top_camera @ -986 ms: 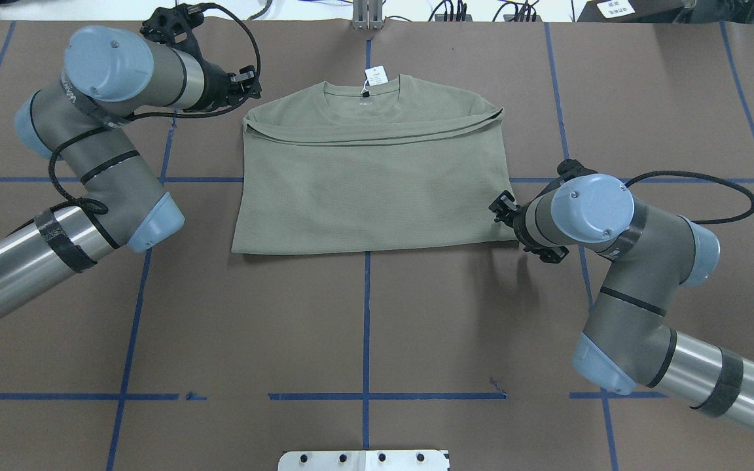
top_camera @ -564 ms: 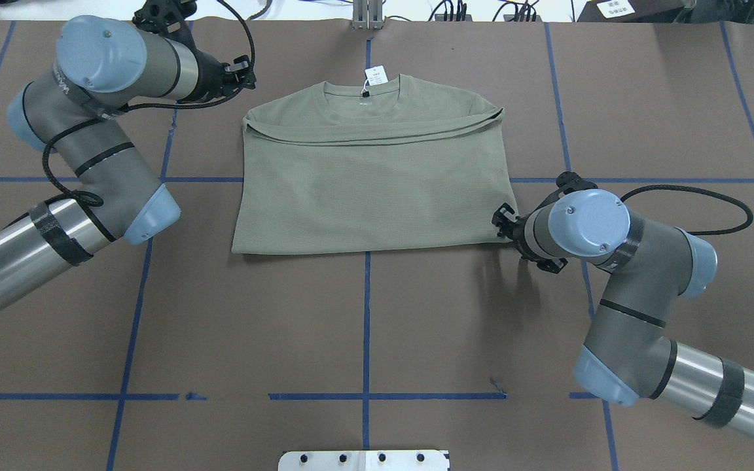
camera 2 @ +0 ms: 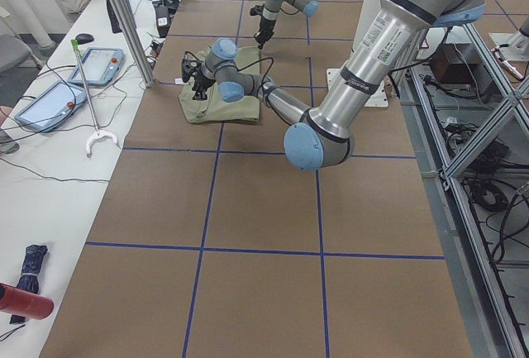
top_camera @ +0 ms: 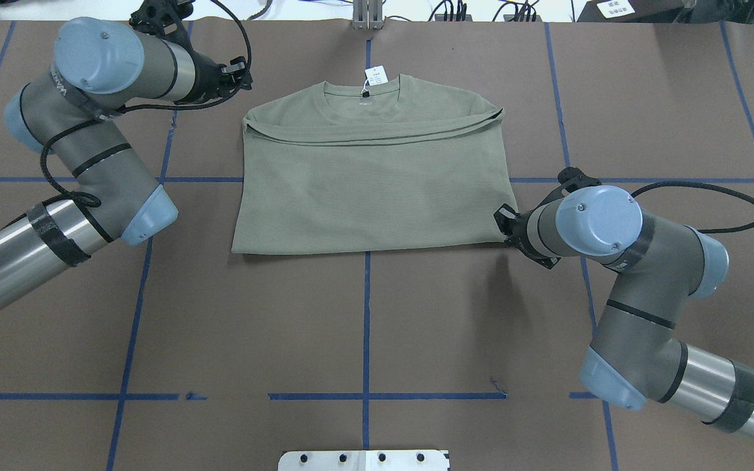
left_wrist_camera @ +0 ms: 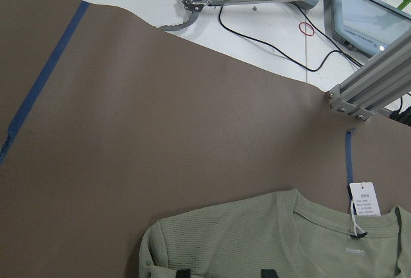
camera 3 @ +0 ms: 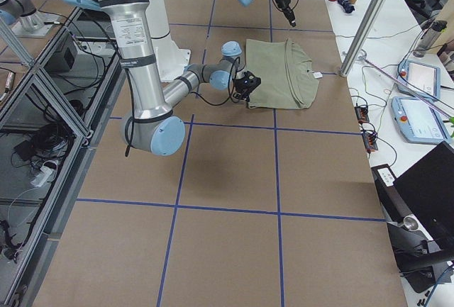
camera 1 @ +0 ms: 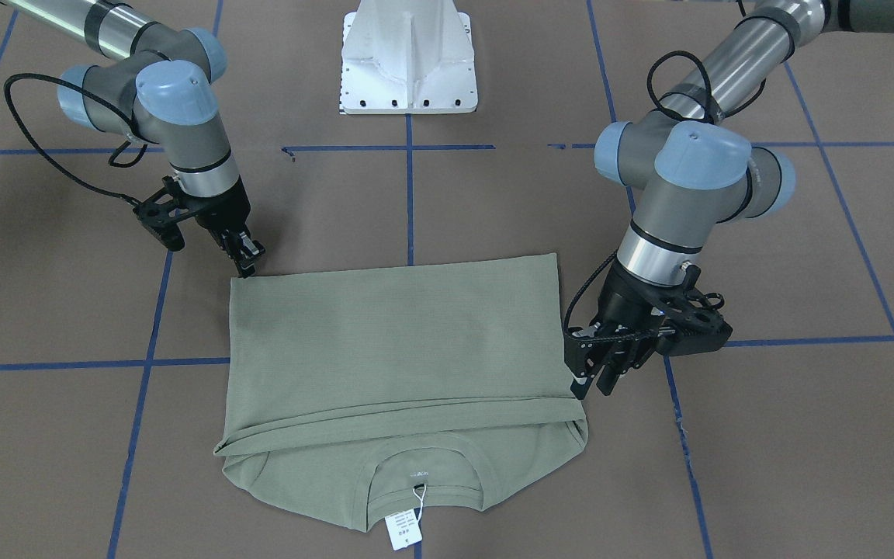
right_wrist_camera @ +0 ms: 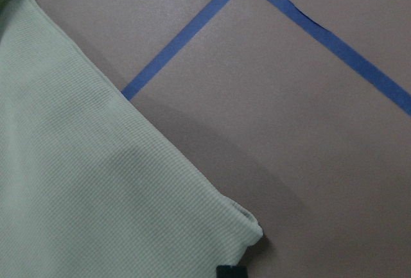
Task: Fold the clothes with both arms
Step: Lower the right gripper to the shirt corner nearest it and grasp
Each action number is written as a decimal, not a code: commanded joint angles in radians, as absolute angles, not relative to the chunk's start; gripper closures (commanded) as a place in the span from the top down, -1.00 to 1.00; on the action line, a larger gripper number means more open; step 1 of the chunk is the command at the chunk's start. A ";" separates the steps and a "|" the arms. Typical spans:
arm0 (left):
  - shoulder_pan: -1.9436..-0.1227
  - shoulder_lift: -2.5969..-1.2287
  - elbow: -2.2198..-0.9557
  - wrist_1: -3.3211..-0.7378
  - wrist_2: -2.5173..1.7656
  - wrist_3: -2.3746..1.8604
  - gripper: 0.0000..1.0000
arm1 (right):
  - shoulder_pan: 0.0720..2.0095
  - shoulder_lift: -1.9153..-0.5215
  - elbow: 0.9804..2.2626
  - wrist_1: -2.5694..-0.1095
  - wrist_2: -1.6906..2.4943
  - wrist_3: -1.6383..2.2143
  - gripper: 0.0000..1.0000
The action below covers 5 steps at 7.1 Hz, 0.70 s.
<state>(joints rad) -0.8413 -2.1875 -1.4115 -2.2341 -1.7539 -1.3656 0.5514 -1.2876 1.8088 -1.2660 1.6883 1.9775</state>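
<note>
The clothes are one sage-green shirt lying flat, its lower half folded up toward the collar, with a white hang tag at the neck. My left gripper hovers just off the shirt's far-left shoulder. In the left wrist view its fingertips stand apart over the shirt, so it is open. My right gripper sits at the shirt's near-right corner. A single dark fingertip shows there, so the jaws look shut. No cloth shows between them. In the front-facing view the shirt lies between both grippers.
Blue tape lines grid the brown table cover. The white pedestal base stands at the robot's side of the table. A metal post rises at the far edge. A grabber tool and cables lie on the white bench beyond.
My left gripper drew back from the shirt's shoulder, up and away toward the far edge. My right gripper slid toward me along the shirt's right edge to its near corner. The shirt has not moved.
</note>
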 commanded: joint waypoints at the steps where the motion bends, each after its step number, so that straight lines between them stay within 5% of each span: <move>1: -0.839 -2.186 -1.411 -2.237 -1.755 -1.370 -0.06 | 0.549 -1.325 1.920 -1.349 1.690 1.977 -1.00; 2: -0.838 -2.184 -1.408 -2.241 -1.755 -1.367 -0.06 | 0.542 -1.313 1.904 -1.373 1.683 1.979 -1.00; 4: -0.838 -2.177 -1.408 -2.243 -1.756 -1.367 -0.06 | 0.572 -1.289 1.829 -1.361 1.678 1.968 0.09; 5: -0.838 -2.178 -1.410 -2.243 -1.756 -1.371 -0.05 | 0.581 -1.237 1.766 -1.361 1.681 1.971 0.26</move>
<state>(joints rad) -0.8377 -2.1782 -1.4086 -2.2422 -1.7559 -1.3675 0.5672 -1.2846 1.8310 -1.3613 1.6794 1.9697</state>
